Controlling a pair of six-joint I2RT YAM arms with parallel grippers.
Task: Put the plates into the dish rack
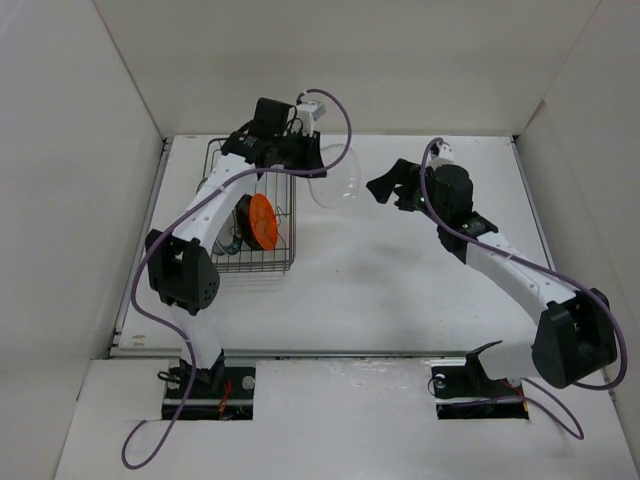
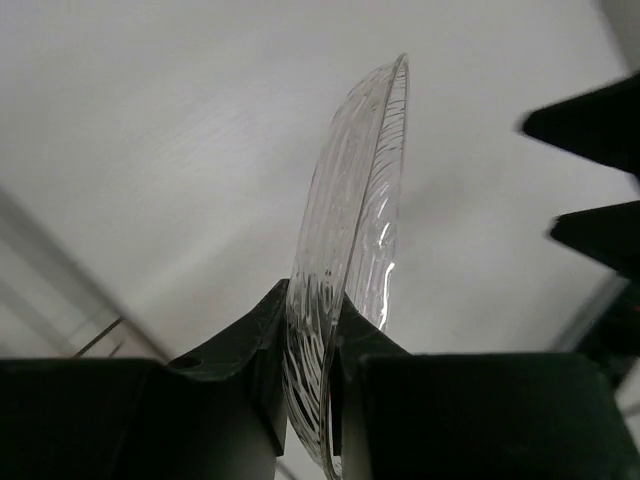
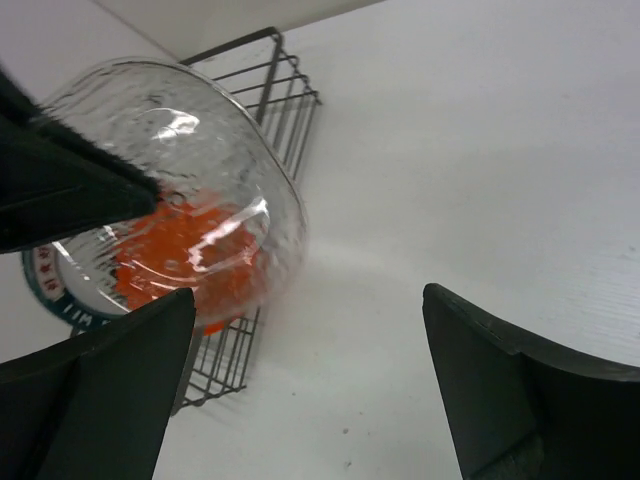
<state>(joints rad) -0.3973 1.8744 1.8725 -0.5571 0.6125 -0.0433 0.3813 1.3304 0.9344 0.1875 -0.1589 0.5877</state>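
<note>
Pinches the clear plate (image 2: 350,220) by its rim in the left claw (image 2: 312,320), closed tight on the glass, and holds it on edge above the worktop (image 1: 400,290), just off the right side of the dish rack (image 1: 215,160) by the far left corner. Leaves the right claw (image 3: 310,300) spread wide with nothing in it, above the far half of the worktop, near the plate but apart from it. Stores the orange plate (image 1: 262,222) upright in the dish rack already, beside a plate with a dark lettered rim (image 3: 45,285).
</note>
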